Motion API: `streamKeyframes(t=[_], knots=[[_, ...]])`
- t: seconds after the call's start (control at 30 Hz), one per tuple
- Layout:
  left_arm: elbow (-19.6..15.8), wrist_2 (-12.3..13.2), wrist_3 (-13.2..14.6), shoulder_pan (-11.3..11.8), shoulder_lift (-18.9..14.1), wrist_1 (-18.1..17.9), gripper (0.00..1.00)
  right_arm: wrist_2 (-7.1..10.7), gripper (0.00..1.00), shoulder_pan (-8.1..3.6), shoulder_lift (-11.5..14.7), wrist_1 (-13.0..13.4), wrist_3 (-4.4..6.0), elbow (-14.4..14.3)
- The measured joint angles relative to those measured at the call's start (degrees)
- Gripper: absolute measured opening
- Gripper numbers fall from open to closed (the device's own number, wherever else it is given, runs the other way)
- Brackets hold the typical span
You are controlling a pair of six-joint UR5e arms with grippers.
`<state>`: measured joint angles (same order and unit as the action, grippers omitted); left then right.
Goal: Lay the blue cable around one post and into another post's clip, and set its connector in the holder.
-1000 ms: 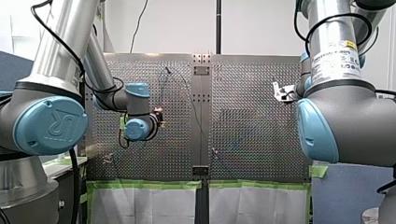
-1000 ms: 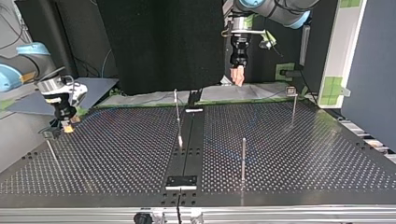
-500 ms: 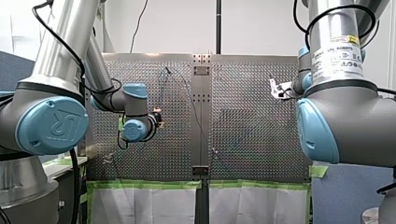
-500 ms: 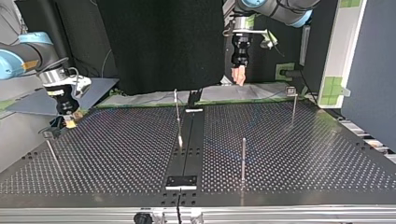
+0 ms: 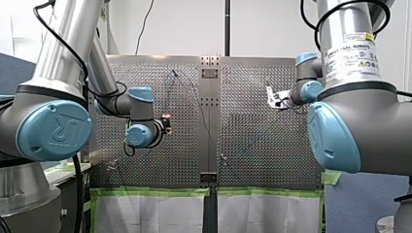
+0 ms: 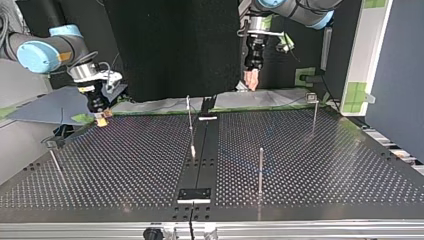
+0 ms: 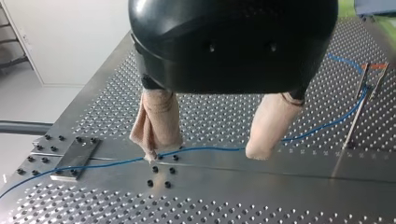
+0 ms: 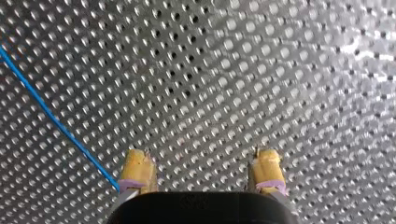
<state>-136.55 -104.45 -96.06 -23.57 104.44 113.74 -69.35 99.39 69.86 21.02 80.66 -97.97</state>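
The thin blue cable (image 7: 210,149) lies on the perforated table, running across the central strip under my left gripper (image 7: 205,154). That gripper hangs well above it, beige pads (image 7: 156,123) apart and open, nothing between them. Beside it the cable leads on toward a slim post (image 7: 354,122) with a clip at its top. In the top view my left gripper (image 6: 251,80) is high over the far edge. My right gripper (image 8: 203,169) is open too, yellow pads (image 8: 137,173) apart well above the plate. The cable (image 8: 56,120) passes beside one pad, untouched. This gripper shows raised at the top view's upper left (image 6: 102,118).
Several thin posts stand on the table: one by the central strip (image 6: 189,120), one nearer the front (image 6: 260,170), one with a clip at the far right (image 6: 313,112), one at the left edge (image 6: 54,161). A small metal plate (image 7: 74,158) sits on the strip.
My right arm has swung toward the middle, rightward and further back in the top view, leftward in the front view. My left gripper has hardly moved.
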Motion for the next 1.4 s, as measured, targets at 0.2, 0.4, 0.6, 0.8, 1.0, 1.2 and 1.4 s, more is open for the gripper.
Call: streamKeyframes(t=[0.2,0.4,0.6,0.8,1.0,1.2,1.4], knots=[[0.0,1.8,-1.3,-0.3,0.0,1.4,1.0,-2.87,1.0,2.9,-0.5,2.9,-0.15,-2.6],[0.0,2.9,-1.4,-0.4,0.0,3.3,1.0,-5.67,1.0,5.68,-2.6,5.7,-1.53,-3.2],[0.0,3.7,-1.5,-0.5,0.0,4.8,1.0,-8.47,1.0,8.49,-5.4,8.4,-2.7,-3.3],[0.0,4.0,-1.9,-0.5,0.0,5.2,1.0,-11.17,1.0,11.19,-7.9,11.0,-3.6,-3.3],[0.0,4.0,-2.2,-0.5,0.0,5.2,1.0,-13.89,1.0,13.91,-8.5,13.7,-4.97,-3.3],[0.0,4.0,-2.2,-0.4,0.0,5.2,1.0,-17.16,1.0,17.19,-9.4,16.9,-5.22,-3.3],[0.0,2.2,-2.8,0.0,0.0,6.1,1.0,-19.98,1.0,20.0,-11.3,18.0,-5.22,-3.3]])
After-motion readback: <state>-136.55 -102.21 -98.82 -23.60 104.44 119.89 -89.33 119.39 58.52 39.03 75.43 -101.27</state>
